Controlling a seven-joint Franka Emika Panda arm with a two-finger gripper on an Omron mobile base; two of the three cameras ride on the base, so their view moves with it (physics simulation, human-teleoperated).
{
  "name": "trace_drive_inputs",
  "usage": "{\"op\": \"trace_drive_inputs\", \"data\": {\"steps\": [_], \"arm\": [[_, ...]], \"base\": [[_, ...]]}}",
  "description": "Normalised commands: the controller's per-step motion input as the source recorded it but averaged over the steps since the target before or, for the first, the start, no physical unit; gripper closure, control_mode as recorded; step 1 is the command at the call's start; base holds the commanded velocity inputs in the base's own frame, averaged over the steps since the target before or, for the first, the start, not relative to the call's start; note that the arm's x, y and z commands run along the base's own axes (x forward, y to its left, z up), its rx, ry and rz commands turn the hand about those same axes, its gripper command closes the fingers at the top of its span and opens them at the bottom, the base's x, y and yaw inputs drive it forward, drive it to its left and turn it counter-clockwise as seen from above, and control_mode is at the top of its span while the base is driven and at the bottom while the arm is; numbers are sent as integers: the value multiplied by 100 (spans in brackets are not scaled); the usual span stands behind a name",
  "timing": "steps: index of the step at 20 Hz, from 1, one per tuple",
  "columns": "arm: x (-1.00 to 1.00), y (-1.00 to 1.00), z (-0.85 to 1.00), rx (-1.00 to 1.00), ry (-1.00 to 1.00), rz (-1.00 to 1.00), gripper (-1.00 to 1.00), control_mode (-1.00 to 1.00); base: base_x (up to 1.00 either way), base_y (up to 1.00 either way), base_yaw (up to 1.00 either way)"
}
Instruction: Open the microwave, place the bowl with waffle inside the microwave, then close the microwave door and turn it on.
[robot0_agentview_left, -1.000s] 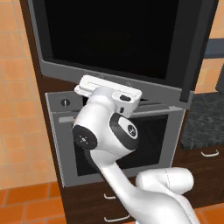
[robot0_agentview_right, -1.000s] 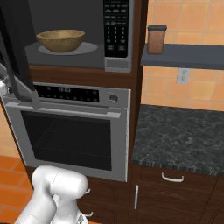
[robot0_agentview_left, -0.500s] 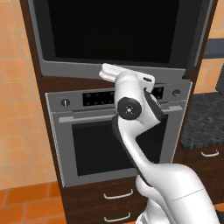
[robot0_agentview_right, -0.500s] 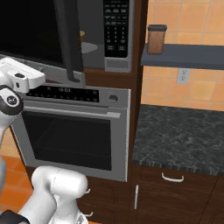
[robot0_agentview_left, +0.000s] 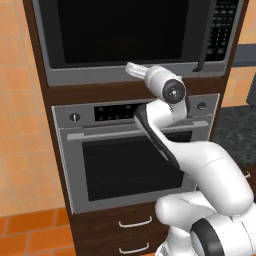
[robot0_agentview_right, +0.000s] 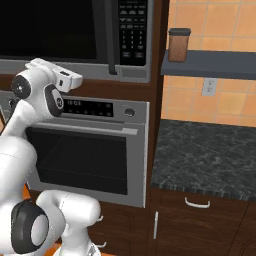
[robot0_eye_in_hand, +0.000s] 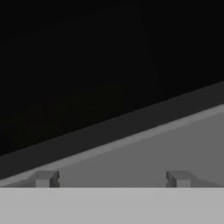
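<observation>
Your gripper (robot0_eye_in_hand: 111, 178) has its two fingertips spread wide with nothing between them, so it's released and not grabbing anything. In the hand view it's pointed right up at the microwave door (robot0_eye_in_hand: 87, 65), looking at the black glass and the grey frame strip along its bottom edge. Can't tell from any view whether the tips actually touch that frame or just sit close to it.

From the left base view the hand (robot0_agentview_left: 137, 71) sits at the bottom edge of the door, about the middle of its width, well apart from the dark vertical handle (robot0_agentview_left: 206, 35) near the right edge. The door is flat against the microwave (robot0_agentview_left: 140, 40), fully shut, with the keypad (robot0_agentview_left: 222, 27) just right of the handle.

The bowl with waffle is hidden; the glass is too dark to see through.

Below the microwave is the silver oven (robot0_agentview_left: 135, 155), its door closed. Off to the right, a brown jar (robot0_agentview_right: 178, 44) stands on a dark shelf (robot0_agentview_right: 210, 64) above the speckled counter (robot0_agentview_right: 210, 155).
</observation>
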Motion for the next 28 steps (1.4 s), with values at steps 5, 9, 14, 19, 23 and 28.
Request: {"op": "trace_drive_inputs", "data": {"steps": [5, 9, 14, 19, 23, 28], "arm": [[64, -13, 3, 8, 24, 10, -100, -100], [-37, -13, -7, 0, 0, 0, -100, -100], [-100, -64, -5, 11, -14, 0, 100, -100], [-52, -97, 64, 38, -21, 0, 100, -100], [-28, -100, 89, 35, 0, -4, 100, -100], [-3, -99, 51, 24, 30, -7, 100, -100]], "base": [[0, 0, 0], [0, 0, 0], [0, 0, 0], [0, 0, 0], [0, 0, 0], [0, 0, 0]]}}
